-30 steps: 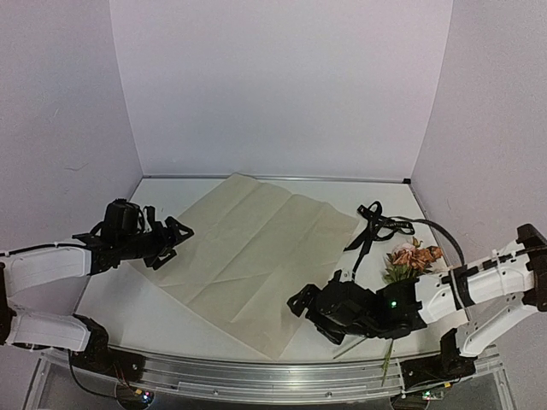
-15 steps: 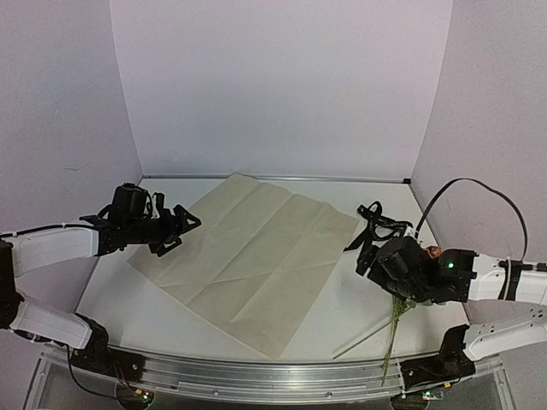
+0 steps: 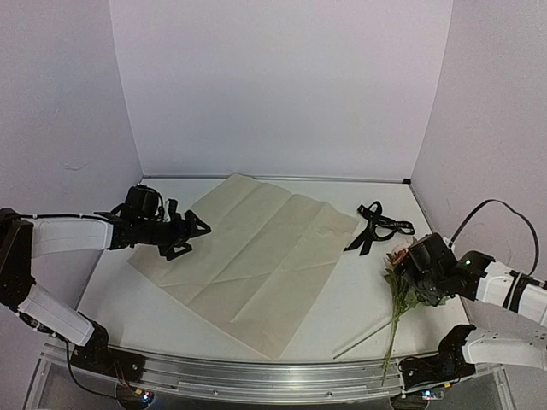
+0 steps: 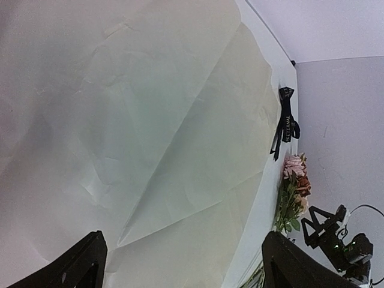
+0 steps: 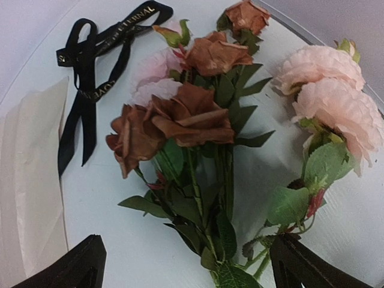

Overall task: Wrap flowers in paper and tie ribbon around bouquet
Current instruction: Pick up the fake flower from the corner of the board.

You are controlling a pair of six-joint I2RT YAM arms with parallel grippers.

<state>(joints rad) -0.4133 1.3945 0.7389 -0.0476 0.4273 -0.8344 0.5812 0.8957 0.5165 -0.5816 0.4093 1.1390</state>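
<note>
You are looking at one bunch of flowers (image 5: 198, 120) lying on the table (image 3: 342, 316) at its right side, blooms pointing away and stems toward the near edge; one black ribbon (image 3: 373, 224) is lying just beyond the blooms; one sheet of paper (image 3: 248, 256) is lying flat and creased across the middle, to the left of both. The right gripper (image 5: 192, 267) is hanging over the bunch, released, its fingers standing wide on either side of the stems and clasping nothing; a second ago it was further left by the paper's right edge. The left gripper (image 3: 195, 237) is also released and holding nothing; it is now reaching further over the paper's left edge. Paper and ribbon are lying where they were.
</note>
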